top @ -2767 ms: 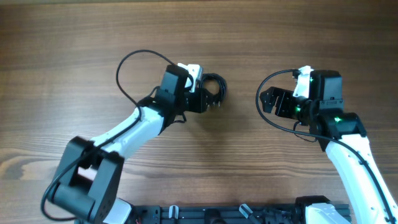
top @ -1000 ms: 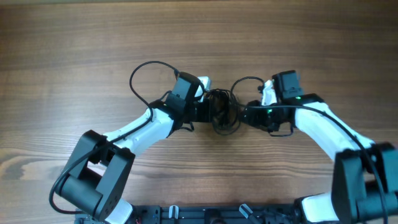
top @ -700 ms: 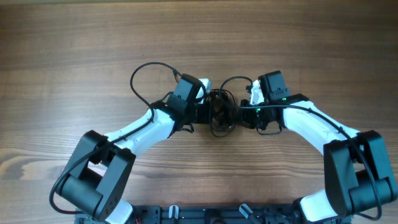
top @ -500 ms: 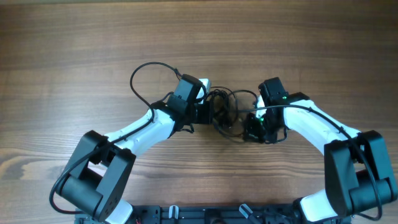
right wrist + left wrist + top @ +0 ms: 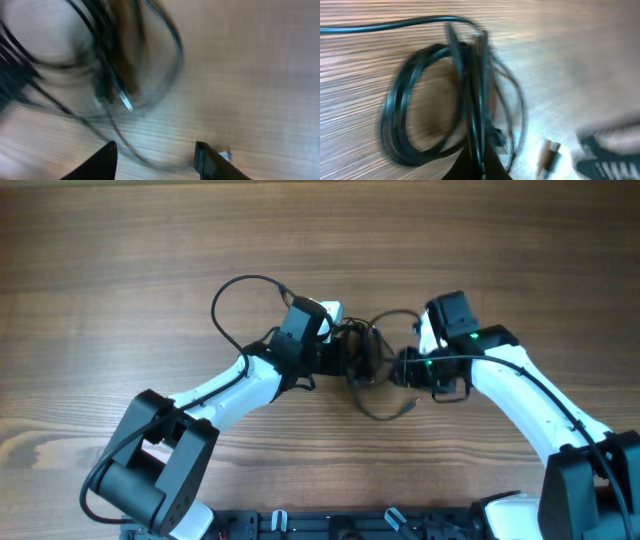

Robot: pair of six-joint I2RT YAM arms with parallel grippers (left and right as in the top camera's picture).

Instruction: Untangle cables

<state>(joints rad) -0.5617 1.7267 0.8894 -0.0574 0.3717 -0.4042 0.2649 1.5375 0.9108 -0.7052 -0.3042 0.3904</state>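
The cables (image 5: 360, 355) are a small black tangle on the wooden table between both arms. My left gripper (image 5: 340, 352) is shut on the bundle from the left. In the left wrist view the coil (image 5: 400, 125) fans out ahead of the left gripper (image 5: 481, 167), and a plug end (image 5: 550, 156) lies to the right. My right gripper (image 5: 403, 370) is just right of the tangle. In the blurred right wrist view the right gripper (image 5: 157, 160) stands open, with a thin strand (image 5: 142, 157) lying on the wood between its fingers. One loose loop (image 5: 380, 412) trails toward the front.
The left arm's own thick wire (image 5: 235, 300) arcs over the table behind it. A similar wire (image 5: 395, 315) curves from the right wrist. A black rail (image 5: 340, 525) runs along the front edge. Bare wood (image 5: 500, 240) lies all round.
The right arm came in from the right to the tangle, then drew back a little. A strand now hangs out toward the front. The left gripper closed on the bundle.
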